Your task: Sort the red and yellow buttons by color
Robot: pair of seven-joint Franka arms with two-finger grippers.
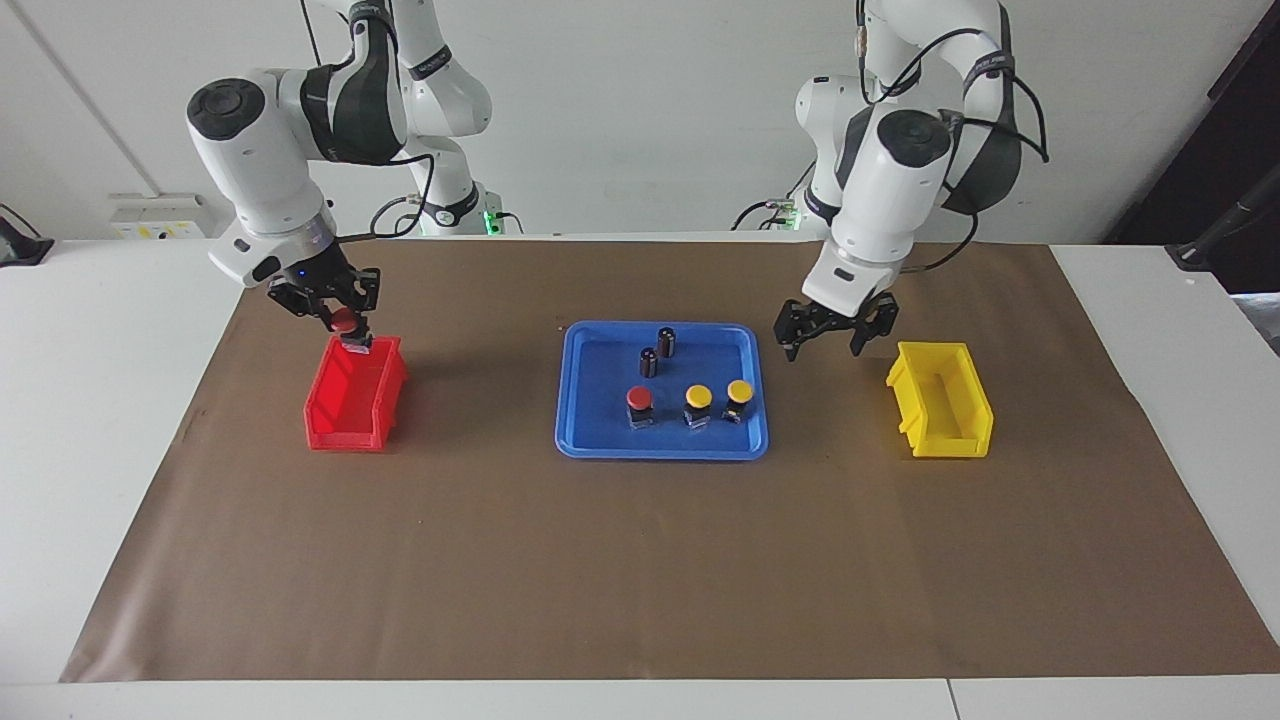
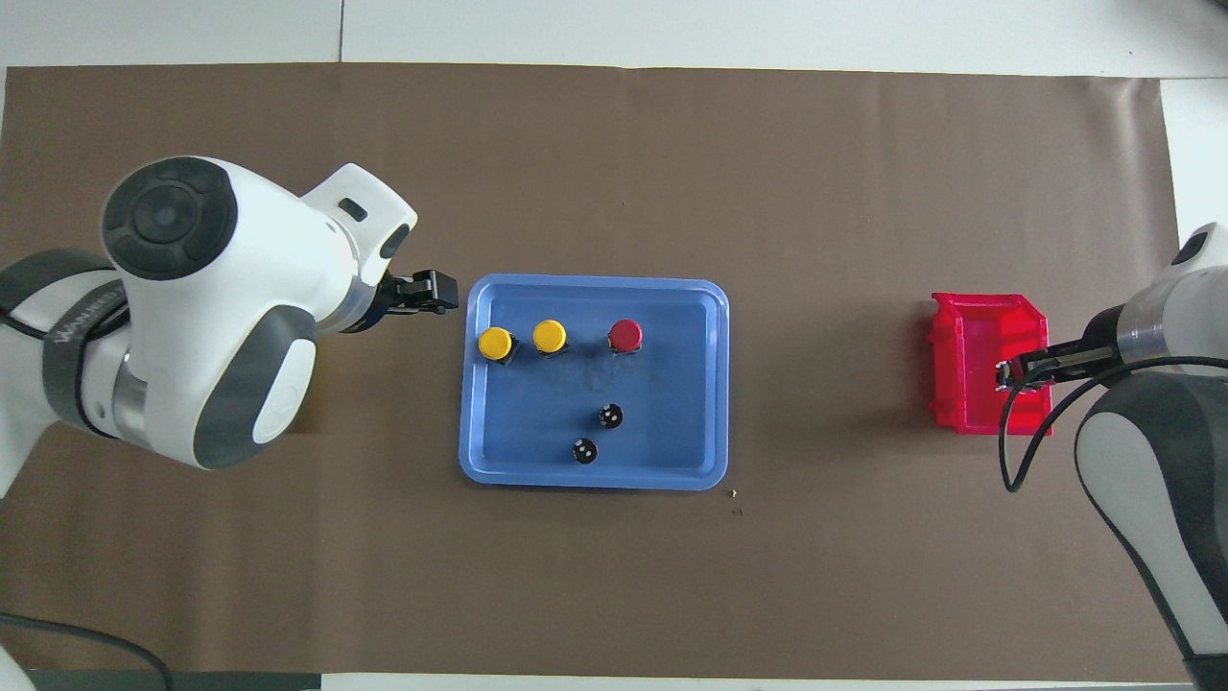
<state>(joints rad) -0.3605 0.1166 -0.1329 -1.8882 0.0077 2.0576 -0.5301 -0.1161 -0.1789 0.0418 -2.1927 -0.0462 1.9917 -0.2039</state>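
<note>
Gripping domed red button [image 1: 344, 322] | right gripper [image 1: 343, 326] over red bin [image 1: 352, 398] | left gripper [image 1: 836, 341] spread

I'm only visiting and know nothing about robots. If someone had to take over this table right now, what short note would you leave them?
Right gripper: shut on a red button, up over the red bin, not yet let go.
Left gripper: open, holding nothing, over the mat between the blue tray and the yellow bin.
In the tray: one red button, two yellow buttons, and two dark cylinders with no coloured caps.
Done: nothing sits in a bin yet.
Left: drop the held red button, move the other red one, then both yellow ones to the yellow bin.
</note>
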